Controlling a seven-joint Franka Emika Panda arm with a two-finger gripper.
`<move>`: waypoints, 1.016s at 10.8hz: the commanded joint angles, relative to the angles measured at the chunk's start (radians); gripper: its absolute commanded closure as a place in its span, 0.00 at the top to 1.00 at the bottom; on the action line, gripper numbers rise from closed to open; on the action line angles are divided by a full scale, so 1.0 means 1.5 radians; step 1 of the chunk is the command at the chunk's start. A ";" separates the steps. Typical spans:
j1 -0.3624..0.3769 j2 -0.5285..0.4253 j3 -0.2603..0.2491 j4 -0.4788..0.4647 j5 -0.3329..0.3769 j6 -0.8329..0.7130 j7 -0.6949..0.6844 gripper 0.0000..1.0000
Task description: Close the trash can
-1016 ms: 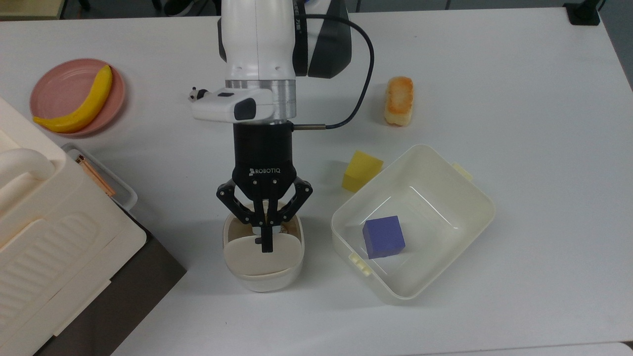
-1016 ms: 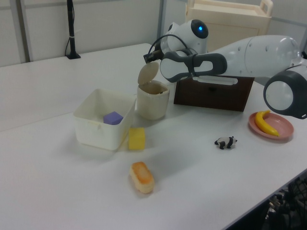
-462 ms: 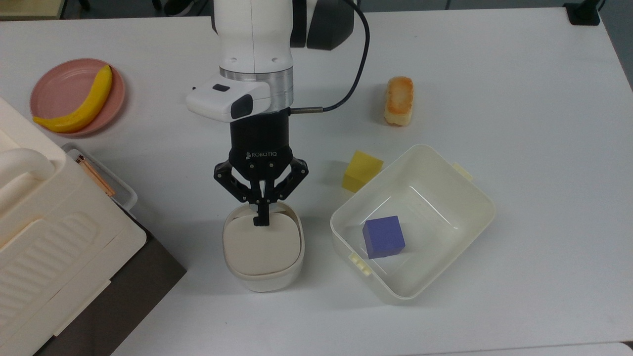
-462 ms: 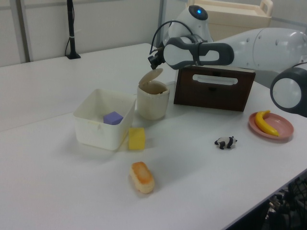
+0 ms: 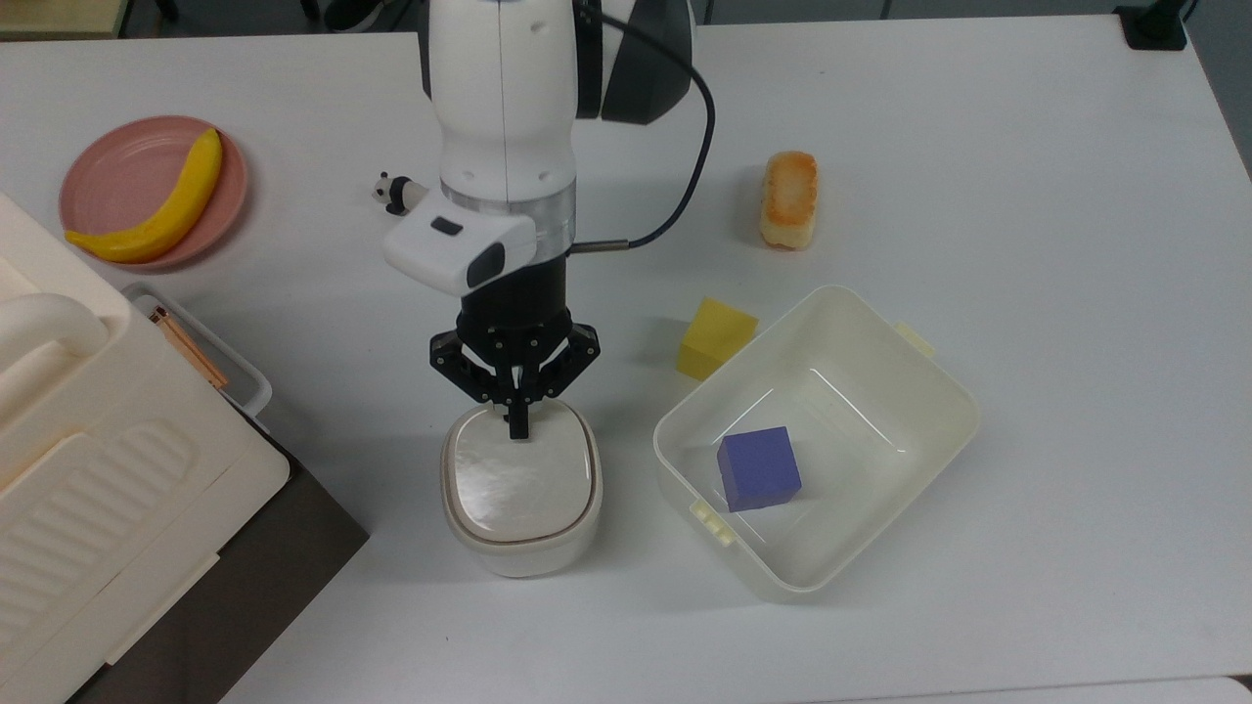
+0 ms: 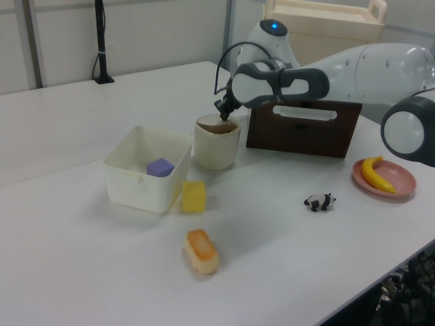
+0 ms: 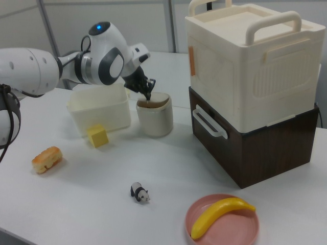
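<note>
The trash can (image 5: 520, 533) is a small cream-white rounded bin standing between the big case and the tub; it also appears as the trash can (image 6: 216, 146) and the trash can (image 7: 154, 120). Its flat lid (image 5: 520, 472) is still tilted slightly open. My gripper (image 5: 516, 427) is shut, fingertips together, pressing on the lid's far edge in the top view. In the left view the gripper (image 6: 223, 117) touches the lid from above, and the gripper (image 7: 148, 95) does the same in the right view.
A cream tub (image 5: 939, 391) holding a purple cube (image 5: 759, 468) sits at the top view's right, a yellow block (image 5: 716, 338) beside it. A bread roll (image 5: 788, 198), a toy panda (image 5: 395, 192), a pink plate (image 5: 117, 166) with a banana (image 5: 161, 205), and the ribbed case (image 5: 88, 460) surround the bin.
The lid went from standing tilted up to nearly closed as my shut gripper pushed it down. The arm drew back slightly, uncovering the toy panda.
</note>
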 commanded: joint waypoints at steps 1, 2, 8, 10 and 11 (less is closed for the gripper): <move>0.002 -0.002 -0.007 -0.038 -0.011 -0.007 -0.011 0.00; 0.002 0.010 -0.007 -0.039 -0.011 -0.006 -0.011 0.00; -0.013 -0.070 -0.007 -0.011 0.003 -0.194 -0.007 0.00; -0.010 -0.107 -0.007 -0.013 0.001 -0.320 -0.005 0.00; -0.008 -0.126 -0.007 -0.016 0.000 -0.377 -0.005 0.00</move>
